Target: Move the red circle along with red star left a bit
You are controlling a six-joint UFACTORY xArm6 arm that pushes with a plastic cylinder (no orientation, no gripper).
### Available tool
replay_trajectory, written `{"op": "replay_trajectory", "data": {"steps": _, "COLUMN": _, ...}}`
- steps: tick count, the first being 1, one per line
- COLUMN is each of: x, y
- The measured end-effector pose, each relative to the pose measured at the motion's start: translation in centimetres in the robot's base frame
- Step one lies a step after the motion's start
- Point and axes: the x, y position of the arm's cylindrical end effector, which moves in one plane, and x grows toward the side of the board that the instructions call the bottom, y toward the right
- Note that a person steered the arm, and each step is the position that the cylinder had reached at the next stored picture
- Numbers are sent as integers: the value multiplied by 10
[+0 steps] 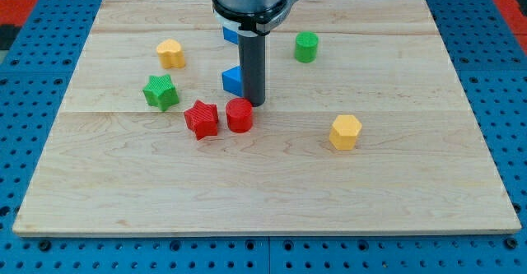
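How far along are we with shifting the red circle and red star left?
Done: the red circle and red star sit side by side, touching or nearly so. In hand: my tip stands just above and right of the circle, beside the blue block. Left: the leftward push; one picture cannot show whether it has begun.

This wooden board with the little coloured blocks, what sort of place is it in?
Probably a robot test bench: a wooden board on a blue perforated base, toy blocks like the red star and red circle, my tip beside them.
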Motion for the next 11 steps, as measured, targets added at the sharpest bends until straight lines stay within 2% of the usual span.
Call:
{"op": "replay_trajectory", "data": {"steps": 3, "x": 16, "y": 18}}
{"op": "replay_trajectory", "data": {"steps": 11, "x": 20, "y": -14}}
